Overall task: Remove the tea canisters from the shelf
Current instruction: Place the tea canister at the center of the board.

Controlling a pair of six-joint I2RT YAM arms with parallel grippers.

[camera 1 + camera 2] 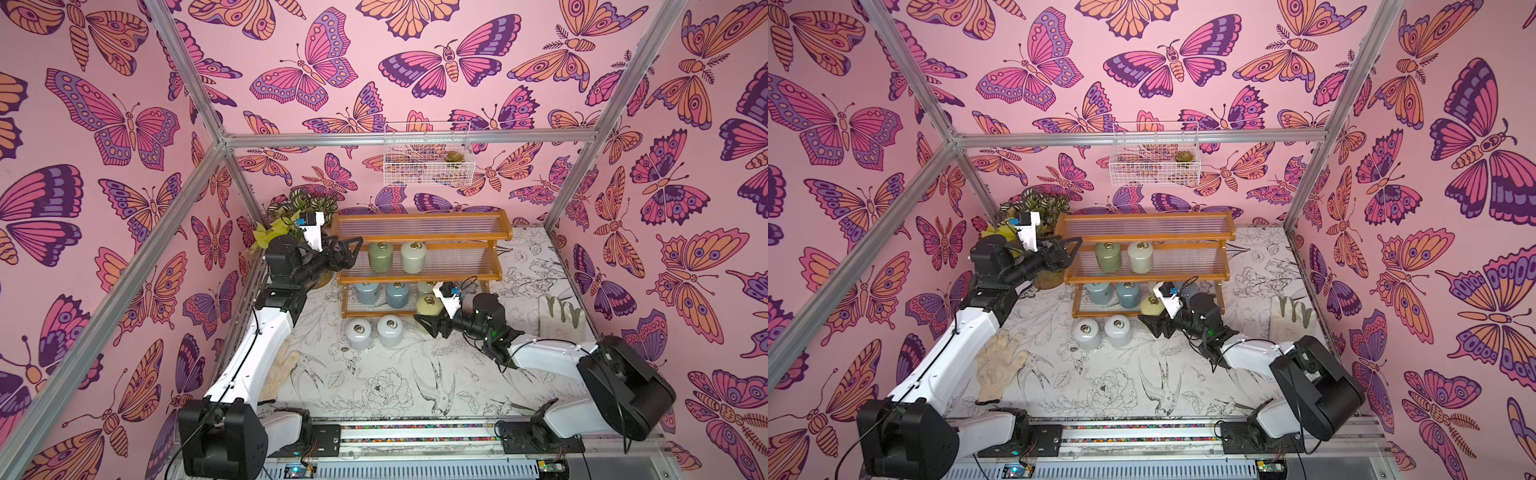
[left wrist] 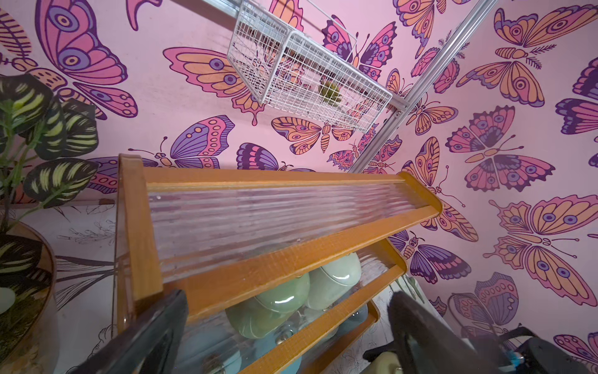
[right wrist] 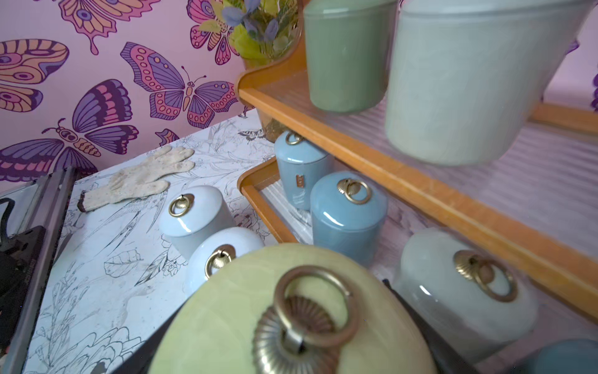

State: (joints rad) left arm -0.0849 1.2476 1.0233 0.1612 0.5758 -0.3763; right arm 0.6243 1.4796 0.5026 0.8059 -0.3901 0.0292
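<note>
risk: the glossy pale yellow canister [image 3: 291,311] may slip, or bump the pale grey-green canister [image 3: 466,285] beside it or the orange-brown wooden stepped shelf [image 1: 419,276] rail overhead.
right hand [image 1: 428,323]: clamped on the yellow canister at the lowest tier's front edge; arm low, reaching sideways.
left hand [image 1: 355,249]: fingers apart, empty, raised at the shelf's left end.

The table [image 1: 415,374] carries the shelf [image 1: 419,240], a vase [image 1: 1050,280] just beside the shelf's left end, two white canisters [image 1: 358,333] side by side just in front of the shelf, a glove [image 1: 998,365] at the left edge and a second glove [image 1: 561,320] at the right edge.

Middle tier: green canister [image 1: 380,257] and cream canister [image 1: 412,257], side by side.

Bottom tier: three blue canisters [image 1: 397,294] and one pale canister [image 3: 462,291].
</note>
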